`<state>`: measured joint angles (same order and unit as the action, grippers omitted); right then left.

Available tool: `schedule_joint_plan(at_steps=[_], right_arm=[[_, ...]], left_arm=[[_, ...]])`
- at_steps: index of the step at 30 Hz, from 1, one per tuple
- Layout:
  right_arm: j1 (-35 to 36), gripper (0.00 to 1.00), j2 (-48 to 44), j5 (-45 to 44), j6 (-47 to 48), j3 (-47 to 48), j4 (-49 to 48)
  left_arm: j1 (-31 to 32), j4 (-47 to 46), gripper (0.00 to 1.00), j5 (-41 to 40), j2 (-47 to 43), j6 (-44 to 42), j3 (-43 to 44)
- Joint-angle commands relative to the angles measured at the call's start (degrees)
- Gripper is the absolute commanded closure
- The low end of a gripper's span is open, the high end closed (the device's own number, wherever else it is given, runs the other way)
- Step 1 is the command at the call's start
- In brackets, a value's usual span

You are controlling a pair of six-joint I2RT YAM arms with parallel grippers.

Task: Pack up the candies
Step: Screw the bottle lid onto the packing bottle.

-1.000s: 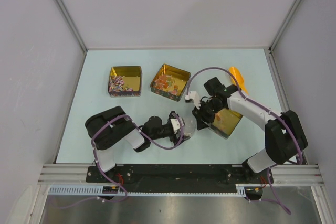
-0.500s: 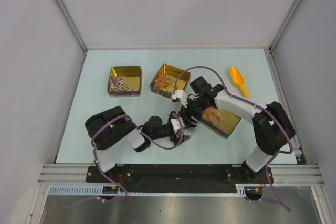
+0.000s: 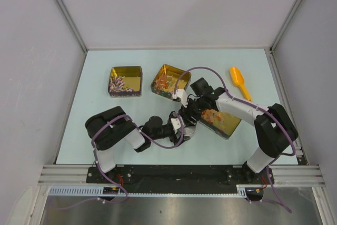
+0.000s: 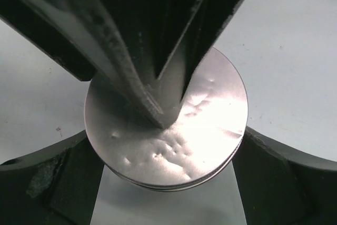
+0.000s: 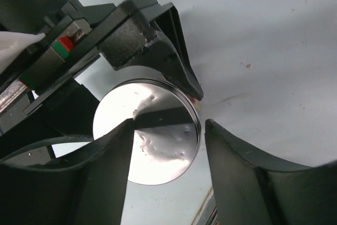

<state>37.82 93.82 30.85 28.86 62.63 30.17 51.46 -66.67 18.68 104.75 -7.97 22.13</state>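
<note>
We see the candies (image 3: 167, 82) as tiny loose bits heaped in gold tins. They are purple-white in the far-left tin (image 3: 132, 76) and orange, red and yellow in the middle tin (image 3: 178, 74) and the third tin (image 3: 231, 126). The third tin lies just beside the right gripper (image 5: 168, 125), and the other two sit beyond both sets of fingers. The left gripper (image 4: 166, 154) fingers (image 4: 58, 177) are spread wide around a round silvery disc (image 4: 200, 109). The right fingers (image 5: 242, 172) are partly spread and grip nothing, with their tips at the disc face; we can't tell if they touch it. An orange scoop (image 3: 238, 82) lies well right of the fingers.
</note>
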Motion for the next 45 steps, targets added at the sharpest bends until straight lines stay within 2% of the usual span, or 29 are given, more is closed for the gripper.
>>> schedule_joint_plan(at_steps=[1, 15, 24, 33, 37, 39, 41, 42, 45], right_arm=[[-0.99, 0.43, -0.56, -1.33, 1.2, -1.9, -1.35], [-2.58, 0.67, -4.87, -1.32, 2.87, -2.42, 5.16], [-0.56, 0.69, -7.86, -2.2, 2.87, -5.67, 7.44], [1.2, 0.69, -10.85, 2.19, 4.18, -7.96, 10.43], [0.06, 0.67, -12.52, 1.93, 4.54, -7.96, 10.7], [-1.51, 0.63, -13.4, 1.67, 4.62, -7.88, 10.61], [-2.66, 0.57, -14.71, 1.58, 4.8, -7.7, 10.61], [-3.45, 0.48, -15.15, 1.41, 4.8, -7.61, 10.61], [-4.6, 0.4, -16.82, 0.97, 4.45, -6.74, 9.74]], left_arm=[[-0.13, -2.41, 0.06, -0.75, -0.51, -1.96, 1.95], [-0.4, -0.74, 0.07, -2.15, 0.19, -1.88, 3.01], [-1.45, 0.23, 0.06, -2.68, 0.54, -0.82, 3.89], [-1.8, 1.02, 0.06, -2.94, 0.63, -0.38, 4.41], [-1.8, 0.76, 0.06, -2.68, 0.28, -0.56, 4.06], [-1.8, 1.11, 0.02, -2.77, -0.16, -1.26, 3.8], [-1.8, 1.28, 0.0, -2.07, -1.03, -2.05, 2.84], [-1.8, 1.54, 0.0, -1.63, -1.39, -2.4, 2.48], [-1.8, 3.03, 0.0, -0.75, -3.32, -3.28, 1.6]])
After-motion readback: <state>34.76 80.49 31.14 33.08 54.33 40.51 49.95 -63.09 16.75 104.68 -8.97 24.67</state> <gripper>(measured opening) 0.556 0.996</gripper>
